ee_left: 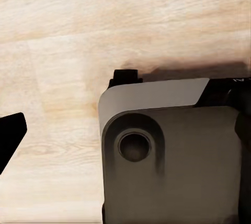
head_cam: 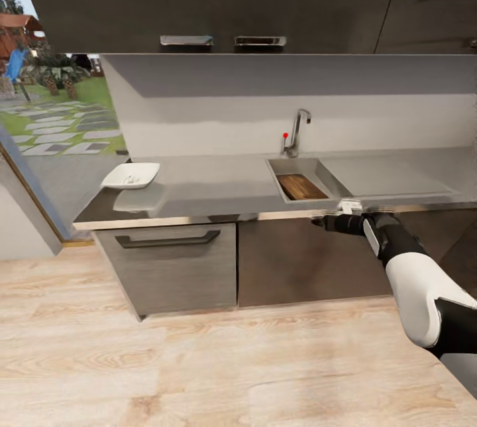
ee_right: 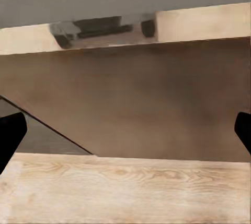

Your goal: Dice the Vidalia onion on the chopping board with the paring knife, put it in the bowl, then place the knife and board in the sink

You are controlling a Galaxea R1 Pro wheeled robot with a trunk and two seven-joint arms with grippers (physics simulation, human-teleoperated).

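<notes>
Right gripper (head_cam: 320,221) held just below the front edge of the bench (head_cam: 218,185), under the sink (head_cam: 297,180) and in front of the dark cabinet door (head_cam: 298,261). In the right wrist view its two dark fingers (ee_right: 10,135) sit at opposite edges of the picture, wide apart, with nothing between them; beyond them lie the brown cabinet face and the pale wooden floor (ee_right: 125,190). Right arm (head_cam: 411,274), black at the wrist and white at the forearm, reaches in from the lower right.

Left wrist view: one dark fingertip (ee_left: 10,135) at the picture's edge over the floor, beside a grey part of the robot's body (ee_left: 167,151); whether the left fingers are apart or together cannot be told.

Board (head_cam: 302,186) lies inside the sink basin, brown against the grey steel. Faucet (head_cam: 298,128) with red knob (head_cam: 285,135) stands at the basin's rear edge; flat drainboard (head_cam: 391,178) extends to its right.

Bowl (head_cam: 130,176), white, rests on the bench near its left end, well apart from the sink, above the drawer (head_cam: 169,268) with the black handle. Contents of the bowl too small to tell
</notes>
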